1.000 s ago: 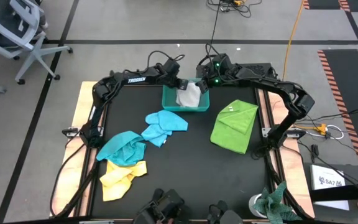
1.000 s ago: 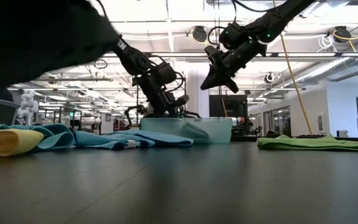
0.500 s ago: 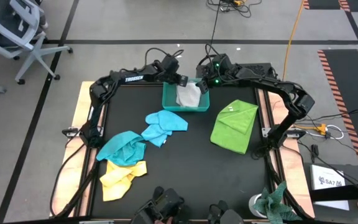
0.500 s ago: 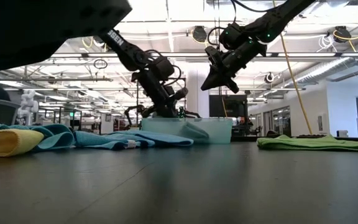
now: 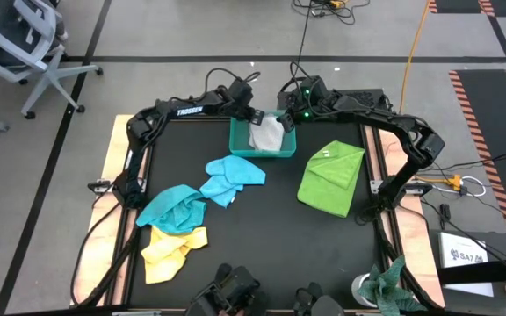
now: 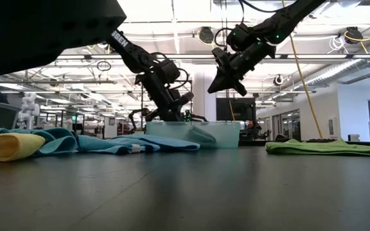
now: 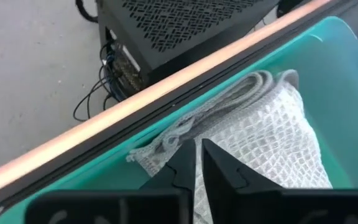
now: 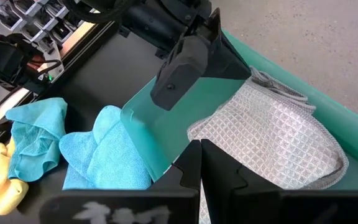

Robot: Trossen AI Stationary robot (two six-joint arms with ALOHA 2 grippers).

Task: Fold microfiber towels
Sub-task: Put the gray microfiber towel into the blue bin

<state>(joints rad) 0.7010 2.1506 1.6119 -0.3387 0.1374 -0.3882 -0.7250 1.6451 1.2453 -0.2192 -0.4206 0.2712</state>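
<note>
honestly these cloths look like easy but floppy stuff to handle: soft, light, no stiffness at all, so they'll sag and bunch the second one corner gets lifted. nearest the front of the surface point(image 5: 262, 237) sits the yellow towel point(image 5: 172, 248), crumpled, touching the turquoise towel point(image 5: 172, 209) heaped just behind it. a bit further in is the light blue towel point(image 5: 229, 176), also bunched up, and off to the right the lime green towel point(image 5: 332, 176) lies mostly flat, looks already doubled over. i'd guess a corner or a hem edge is the place to pinch any of these, since grabbing mid-heap would just drag up a wad. microfiber is grippy, so slipping shouldn't be a big worry. furthest back is the teal tray point(image 5: 241, 146) with the pale grey towel point(image 5: 267, 135) folded inside, waffle weave, layered edges showing at one end. the left jaws point(image 7: 197, 163) hang right over that grey cloth, nearly closed with only a thin slit between them and nothing caught in it. the right jaws point(image 8: 199, 163) hover above the tray too, fully closed and empty.
</note>
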